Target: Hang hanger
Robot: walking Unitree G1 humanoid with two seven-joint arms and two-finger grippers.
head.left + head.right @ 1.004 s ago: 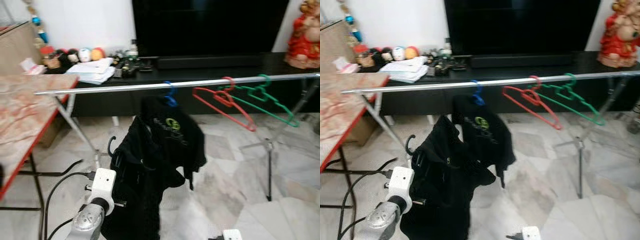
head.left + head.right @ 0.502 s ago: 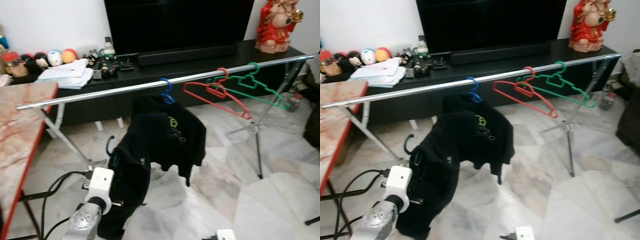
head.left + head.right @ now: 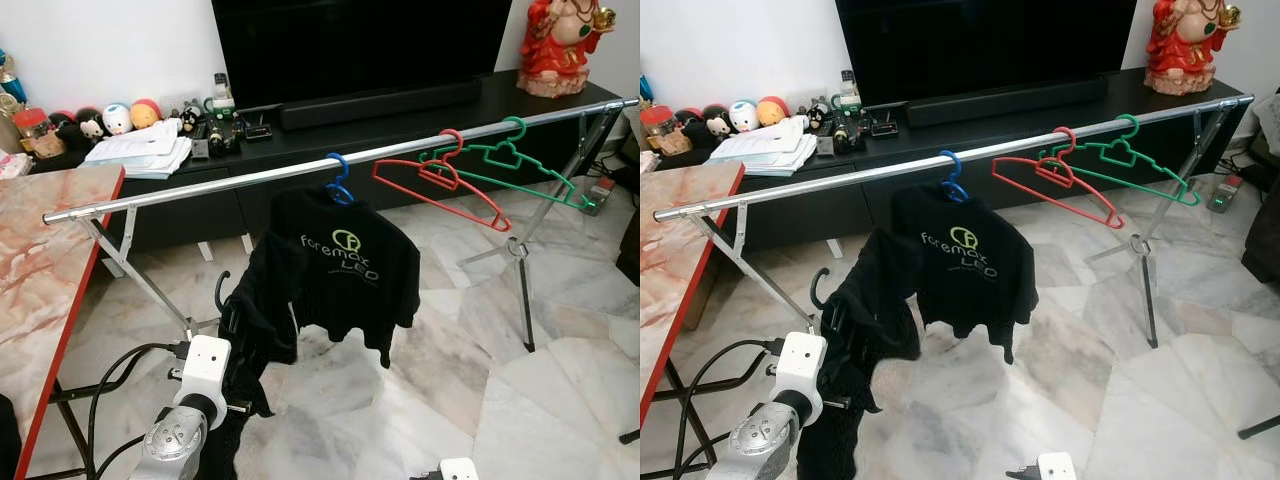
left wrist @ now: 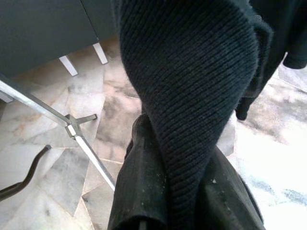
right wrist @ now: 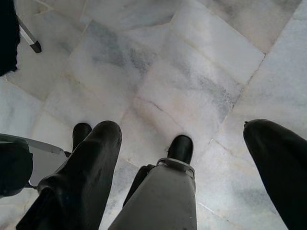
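Marble floor tiles (image 3: 560, 380) in pale grey spread under a long silver metal clothes rail (image 3: 200, 187) that runs across the room in front of a low black TV cabinet (image 3: 420, 110), with a red-edged marble-patterned worktop (image 3: 40, 260) at the robot's left. On the rail hangs a blue plastic hanger (image 3: 338, 186) carrying a black T-shirt with a pale printed logo (image 3: 345, 270); further right on the same rail hang an empty red plastic hanger (image 3: 440, 185) and an empty green plastic hanger (image 3: 510, 165). The left end effector (image 4: 168, 201) sits low beside the shirt, its two black fingers closed on a fold of dark knitted cloth that belongs to a separate black garment on its own dark hanger. The right end effector (image 5: 192, 163) hangs idle near the floor with its fingers spread apart and nothing between them. Since the dark hanger's hook is not yet over the rail, the hanging is not done. The hanger is light and stiff but swings freely; the cloth is soft and will drag if pulled. Any correction is best made at the hook's neck, not the fabric
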